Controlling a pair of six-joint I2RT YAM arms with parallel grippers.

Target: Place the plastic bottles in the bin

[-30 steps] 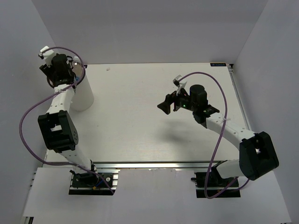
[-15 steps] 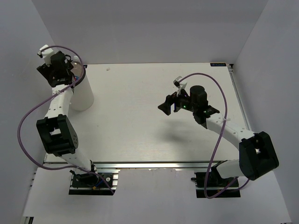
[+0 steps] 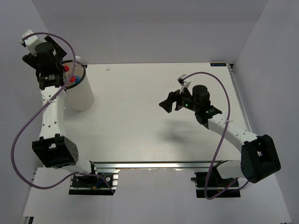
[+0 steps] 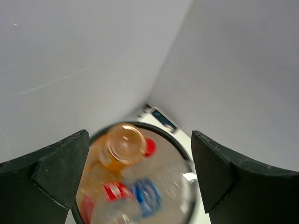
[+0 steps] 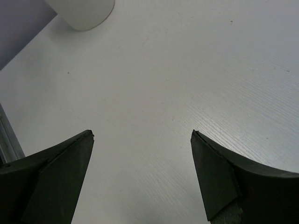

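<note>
White table [image 3: 140, 121], white bin [image 3: 83, 95] at far-left corner

Beneath my right claw [image 5: 142, 134], the white table [image 5: 187, 79] looked matt, with a fine wood-like grain. Below my left claw [image 4: 140, 134], the small orange and clear plastic bottles [image 4: 122, 145] gleamed glossy inside the smooth white cylindrical bin [image 3: 85, 96].

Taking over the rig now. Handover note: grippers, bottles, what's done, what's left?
Left gripper: open, empty, above the mouth of the bin.
Right gripper: open, empty, hovering over the table.
Plastic bottles: orange, red-labelled and blue-labelled ones lie inside the bin; the wrist view is too blurred to count them.
Done: no bottle shows on the table in the top view.
Left: probably nothing; check the count in the bin, then park both arms.
</note>
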